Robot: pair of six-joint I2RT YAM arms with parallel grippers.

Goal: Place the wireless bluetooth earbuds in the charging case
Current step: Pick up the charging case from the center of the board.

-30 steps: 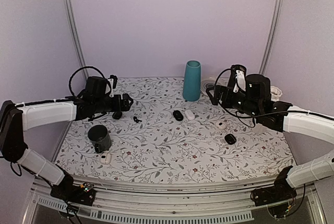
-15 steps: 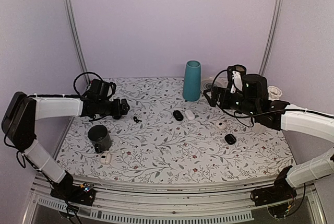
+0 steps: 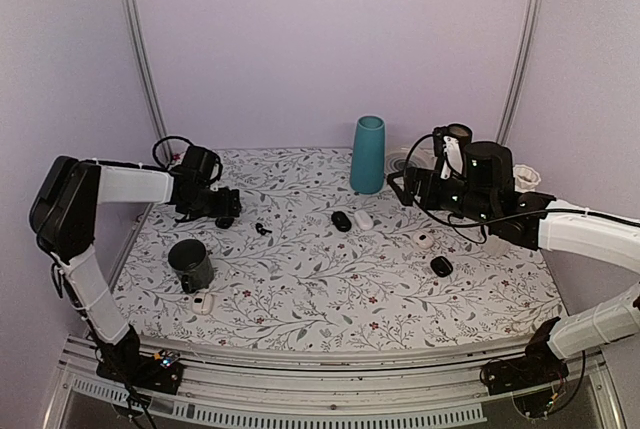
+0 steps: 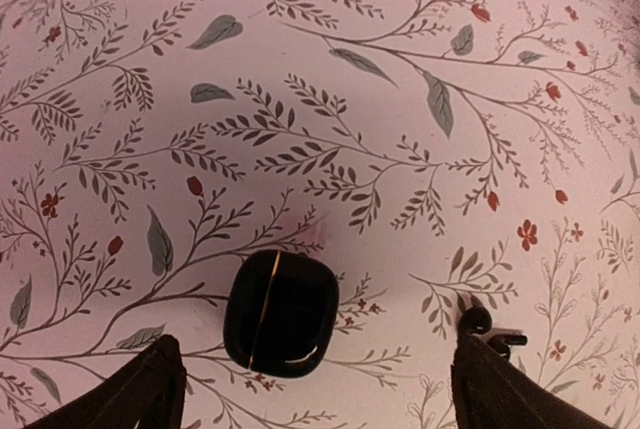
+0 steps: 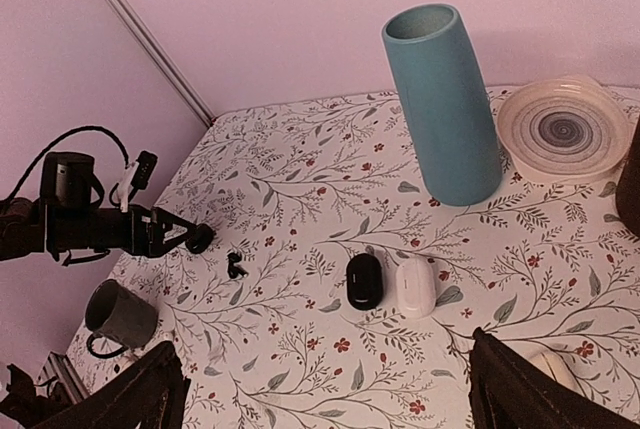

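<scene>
Left arm: reaches across the far-left part of the floral table [image 3: 330,289], wrist low over the cloth. My left gripper [image 4: 318,396] has its fingers [image 4: 150,389] spread wide, one tip at each lower corner of the wrist view, nothing held.

Charging case [image 4: 280,312]: lies flat on the table in the gap between those tips, nearer the tip on the picture's left side. I cannot tell whether either finger touches it. Lid looks shut, with a thin bright seam line running across the glossy top. From the top camera the case [image 3: 224,221] sits right at the tip of the left gripper [image 3: 222,209].

Earbuds [image 4: 480,325]: a small black shape on the cloth just beside the other fingertip, apart from the case. I cannot tell whether it is one piece or two. In the top view it lies [image 3: 262,229] just to the right of the case.

Right arm: raised above the far-right part of the table. My right gripper [image 5: 320,401] is spread wide too and holds nothing. Its camera looks over a teal vase [image 5: 445,104], a ringed plate [image 5: 563,129], and a black pod [image 5: 364,281] beside a white pod [image 5: 416,287].

Dark mug [image 3: 190,264]: upright, near the case, towards my bases.
</scene>
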